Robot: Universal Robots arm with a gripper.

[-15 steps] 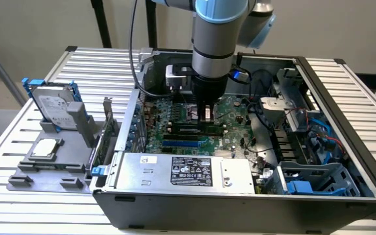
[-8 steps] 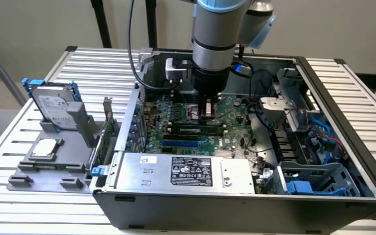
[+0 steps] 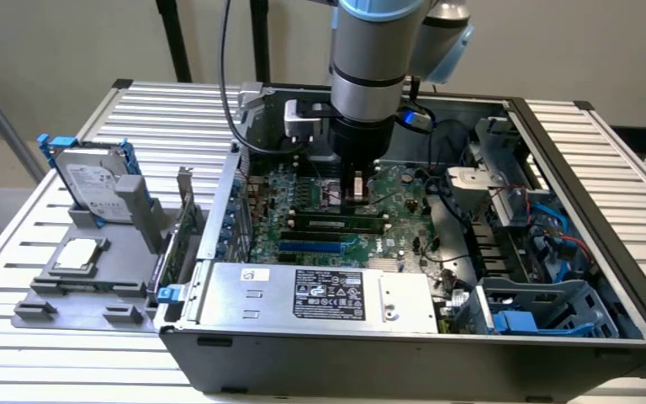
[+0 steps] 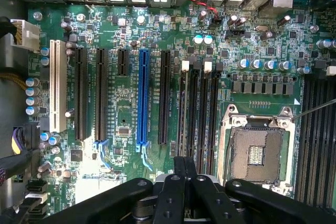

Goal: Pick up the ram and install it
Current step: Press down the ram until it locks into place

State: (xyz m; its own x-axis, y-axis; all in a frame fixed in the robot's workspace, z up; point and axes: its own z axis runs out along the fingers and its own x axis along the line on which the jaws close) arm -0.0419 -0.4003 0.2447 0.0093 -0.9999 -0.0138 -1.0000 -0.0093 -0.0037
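Observation:
The ram (image 3: 340, 224) is a narrow green stick with dark chips, standing on edge in a black memory slot on the motherboard (image 3: 396, 189) inside the open computer case. My gripper (image 3: 357, 199) hangs straight down just behind the stick's upper edge; I cannot tell whether it touches. In the wrist view the gripper (image 4: 184, 167) is shut, its black fingers (image 4: 177, 192) pressed together with nothing between them. They line up with the bank of black memory slots (image 4: 199, 108).
A blue expansion slot (image 3: 317, 247) (image 4: 142, 98) lies beside the memory slots and the bare processor socket (image 4: 257, 150) on the other side. The power supply (image 3: 323, 295) fills the front left of the case. A grey tray (image 3: 121, 252) with a hard drive (image 3: 93, 181) stands outside, on the exterior view's left.

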